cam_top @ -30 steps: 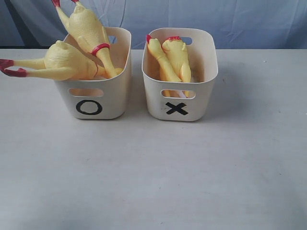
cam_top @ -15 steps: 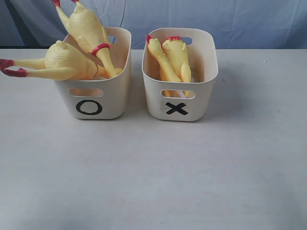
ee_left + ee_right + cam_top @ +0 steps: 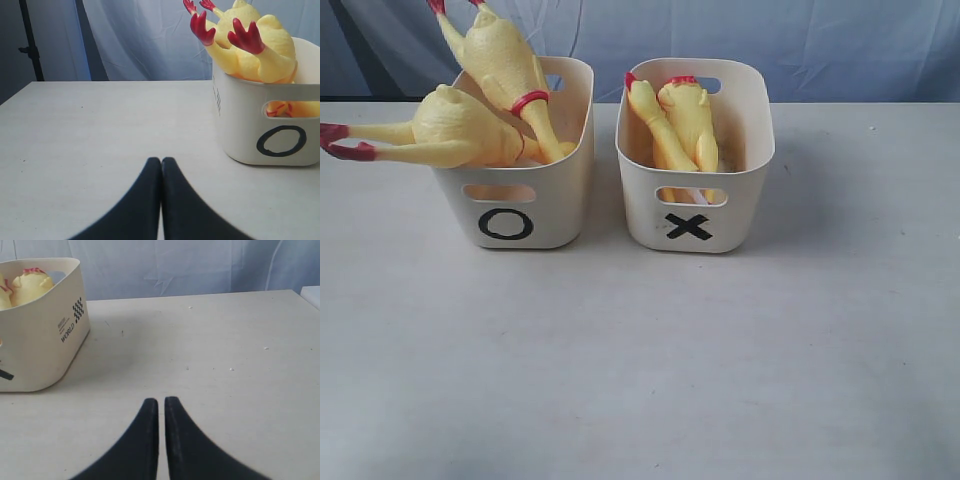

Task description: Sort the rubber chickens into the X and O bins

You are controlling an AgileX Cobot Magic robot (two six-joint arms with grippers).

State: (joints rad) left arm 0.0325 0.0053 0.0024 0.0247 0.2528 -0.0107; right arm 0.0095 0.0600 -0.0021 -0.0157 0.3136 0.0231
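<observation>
Two rubber chickens lie in the O bin (image 3: 510,215): one (image 3: 450,130) hangs its red feet over the left rim, the other (image 3: 505,60) leans up toward the back. Two more chickens rest inside the X bin (image 3: 695,210). Neither gripper shows in the exterior view. In the left wrist view my left gripper (image 3: 161,161) is shut and holds nothing, well above the table, short of the O bin (image 3: 270,125) with its chickens' red feet (image 3: 245,37). My right gripper (image 3: 161,401) is shut and holds nothing, beside the X bin (image 3: 45,335).
The bins stand side by side at the back of a pale table (image 3: 640,360). A blue-grey cloth backdrop (image 3: 820,45) hangs behind them. A dark stand (image 3: 30,45) rises past the table's far corner in the left wrist view.
</observation>
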